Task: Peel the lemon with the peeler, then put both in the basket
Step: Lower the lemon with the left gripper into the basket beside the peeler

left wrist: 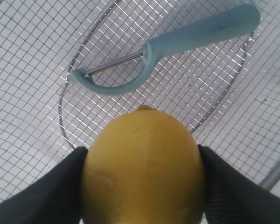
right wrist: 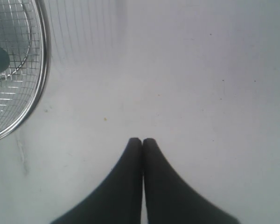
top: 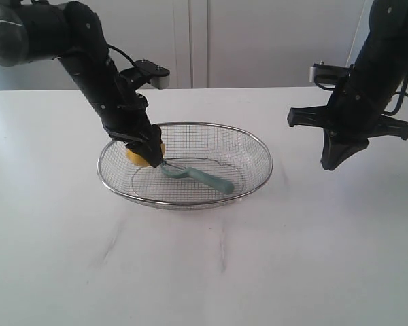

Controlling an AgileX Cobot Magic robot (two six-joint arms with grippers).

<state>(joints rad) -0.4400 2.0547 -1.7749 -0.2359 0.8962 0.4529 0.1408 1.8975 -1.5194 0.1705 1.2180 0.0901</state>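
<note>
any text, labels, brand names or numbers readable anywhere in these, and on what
No readable text in any view.
peeler: faint dark specks on the handle, too small to read as lettering.
lemon: no sticker or label on the side that shows.
basket and table: no markings seen.

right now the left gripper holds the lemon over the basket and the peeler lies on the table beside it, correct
The peeler lies inside the basket, not on the table; the left wrist view shows it on the mesh. The left gripper does hold the lemon.
</note>
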